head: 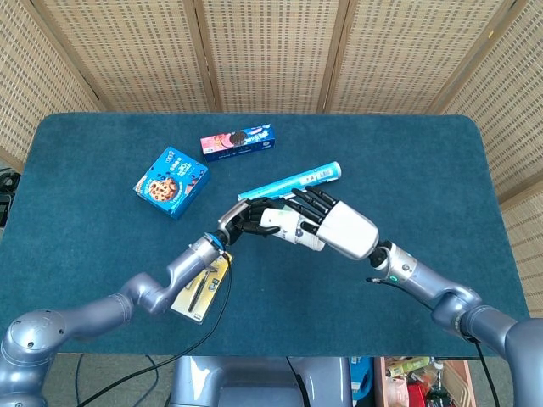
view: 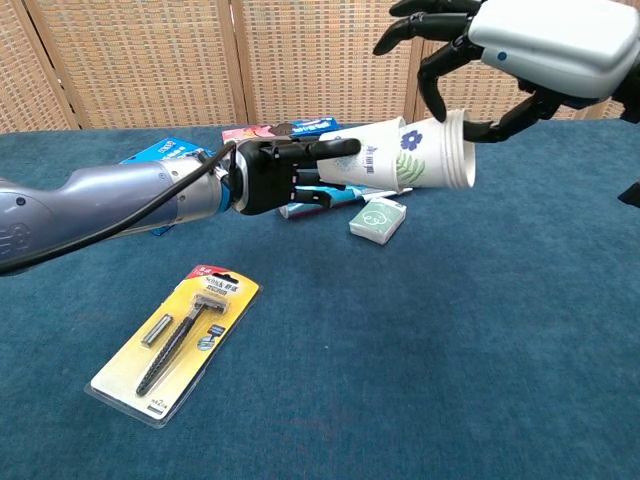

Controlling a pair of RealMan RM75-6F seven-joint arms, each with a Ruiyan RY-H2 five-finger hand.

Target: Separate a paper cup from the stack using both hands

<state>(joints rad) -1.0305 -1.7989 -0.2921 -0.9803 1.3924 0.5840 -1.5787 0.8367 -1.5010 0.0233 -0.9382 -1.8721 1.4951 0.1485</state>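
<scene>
The white paper cups lie on their sides in the air between my hands, partly pulled apart. My left hand [view: 272, 177] grips the base end of the outer cup [view: 365, 165], which has blue print. My right hand [view: 520, 40] pinches the rim of the rest of the stack [view: 442, 155], which has a green leaf print and sticks halfway out of the outer cup. In the head view the cups [head: 284, 222] show between the left hand [head: 240, 222] and the right hand [head: 338, 229], above the table's middle.
A carded razor pack [view: 175, 343] lies on the blue table near the front left. Under the cups lie a small white-green packet [view: 378, 218] and a blue tube [head: 290, 182]. Behind them are a blue cookie box [head: 171, 181] and a long biscuit box [head: 237, 142].
</scene>
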